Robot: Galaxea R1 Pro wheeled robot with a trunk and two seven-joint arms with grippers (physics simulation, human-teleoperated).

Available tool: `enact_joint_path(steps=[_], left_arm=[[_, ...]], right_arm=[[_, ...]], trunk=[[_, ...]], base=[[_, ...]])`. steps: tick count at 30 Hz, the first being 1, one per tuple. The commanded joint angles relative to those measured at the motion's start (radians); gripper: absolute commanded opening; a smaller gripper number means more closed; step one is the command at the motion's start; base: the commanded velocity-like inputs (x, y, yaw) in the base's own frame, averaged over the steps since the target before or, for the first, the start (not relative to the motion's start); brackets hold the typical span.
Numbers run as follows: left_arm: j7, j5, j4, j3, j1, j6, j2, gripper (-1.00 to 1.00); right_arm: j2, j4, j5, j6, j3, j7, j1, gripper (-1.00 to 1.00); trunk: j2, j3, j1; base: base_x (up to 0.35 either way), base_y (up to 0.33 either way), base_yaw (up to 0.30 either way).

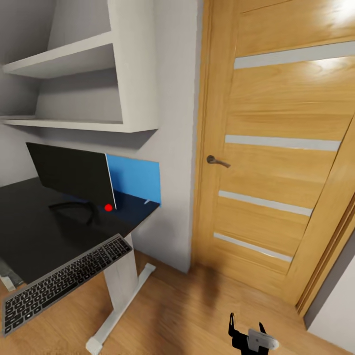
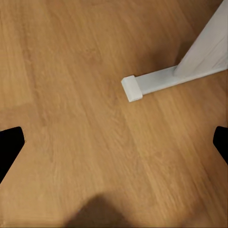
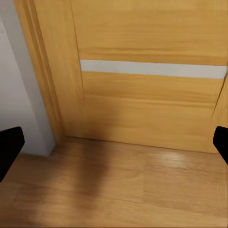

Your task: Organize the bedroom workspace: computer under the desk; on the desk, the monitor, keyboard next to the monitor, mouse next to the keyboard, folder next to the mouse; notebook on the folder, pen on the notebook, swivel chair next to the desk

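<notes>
Both hands empty, fingers spread wide: right gripper [image 1: 246, 331] low near the door [image 1: 281, 148], left gripper [image 2: 114, 142] over the floor by the desk [image 1: 29, 236] foot. Keyboard [image 1: 64, 281] overhangs the front edge; I'd push it in beside the monitor [image 1: 74, 175] first. Blue divider panel stands behind it.

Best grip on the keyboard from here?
Take the keyboard by its near long edge, coming from the open floor side. It is slim and flat and overhangs the desk front edge, so fingers could likely close above and below it there.
</notes>
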Motion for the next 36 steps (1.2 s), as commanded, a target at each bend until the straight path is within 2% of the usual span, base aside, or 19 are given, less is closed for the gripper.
enact_joint_path(steps=[1,4,9,11,14,18,26,35,36], left_arm=[[0.003,0.009,-0.002,-0.010,0.000,-0.002,0.000,1.00],[0.001,0.008,-0.002,-0.019,0.000,-0.003,0.001,1.00],[-0.047,0.010,-0.002,-0.024,0.000,-0.005,-0.001,1.00],[-0.065,0.009,-0.002,-0.033,0.000,-0.005,-0.012,1.00],[-0.071,0.006,0.015,-0.047,0.000,-0.005,-0.020,1.00],[-0.073,0.003,0.032,-0.057,0.000,-0.005,-0.022,1.00],[-0.072,0.003,0.039,-0.060,0.000,-0.005,-0.025,1.00],[-0.072,0.002,0.053,-0.066,0.000,-0.005,-0.037,1.00],[-0.072,0.002,0.054,-0.066,0.000,-0.005,-0.038,1.00]], right_arm=[[0.000,0.000,-0.005,-0.002,0.008,-0.005,-0.001,1.00],[-0.001,0.000,-0.005,-0.002,0.008,-0.005,-0.001,1.00],[0.000,-0.001,-0.006,-0.003,0.006,-0.005,-0.001,1.00],[-0.006,-0.002,-0.008,-0.004,0.004,-0.006,-0.001,1.00],[-0.026,-0.004,-0.017,-0.003,-0.005,-0.006,-0.001,1.00],[-0.034,-0.004,-0.022,-0.002,-0.010,-0.006,-0.001,1.00],[-0.036,-0.005,-0.086,0.008,-0.016,-0.012,-0.001,1.00],[-0.039,-0.005,-0.091,0.016,-0.014,-0.008,-0.001,1.00],[-0.041,-0.006,-0.091,0.036,-0.014,-0.007,-0.001,1.00]], trunk=[[-0.001,-0.001,0.000],[-0.001,-0.001,0.000],[-0.001,-0.001,0.000],[-0.001,-0.001,0.000],[-0.001,-0.001,0.000],[-0.001,-0.001,0.000],[-0.001,-0.001,0.000],[-0.001,-0.001,0.000],[-0.001,-0.001,0.000]], base=[[0.000,0.000,0.265],[0.000,0.000,0.265],[0.000,0.000,0.265],[0.000,0.000,0.271],[0.000,0.000,0.276],[0.000,0.000,0.278],[0.000,0.000,0.280],[0.000,0.000,0.280],[0.000,0.000,0.281]])
